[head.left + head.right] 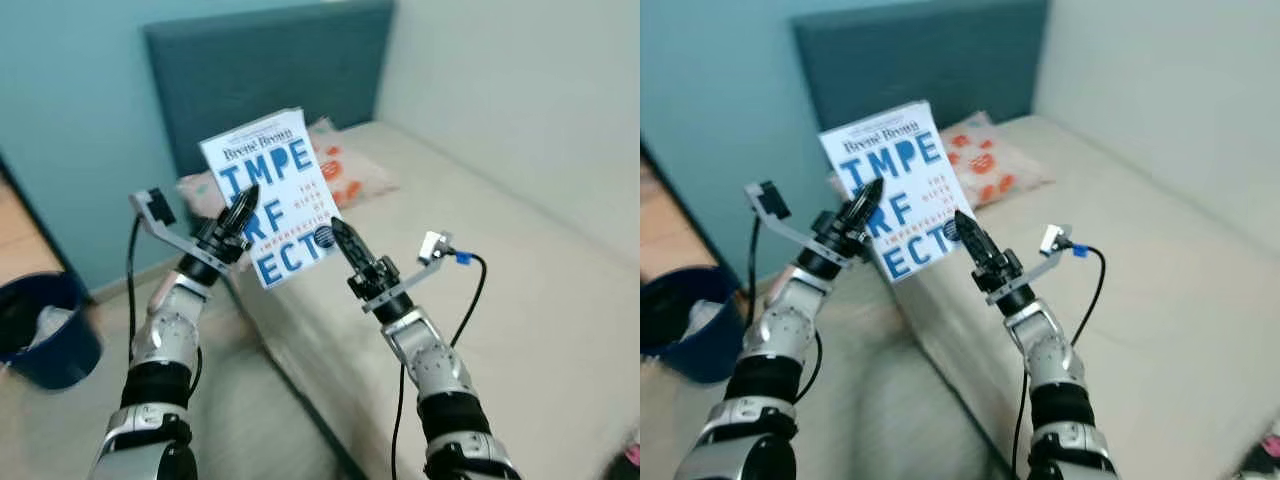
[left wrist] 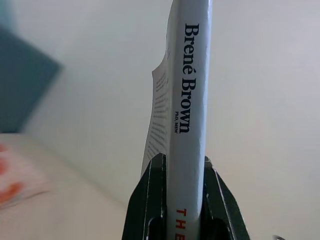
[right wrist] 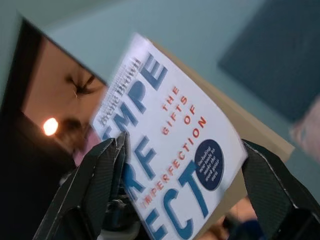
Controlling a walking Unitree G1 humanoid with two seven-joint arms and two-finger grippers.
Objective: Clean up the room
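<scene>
We see the left gripper [image 1: 240,222] clamped on the book [image 1: 275,190] spine, frame centre; right gripper [image 1: 340,240] spread wide, empty; thin pinch, book may pivot or drop onto bed [image 1: 520,260].

White book [image 1: 272,195], blue lettering

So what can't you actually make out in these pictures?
- Book: in the eye views the left gripper hides parts of the big blue title.
- Spine: in the left wrist view the picture's bottom edge cuts off the lower title.
- Bin: cut off by the left eye view's edge; its contents are blurred.
- Pillow: partly behind the book.
- Right gripper: open; contact with the book is unclear.
</scene>
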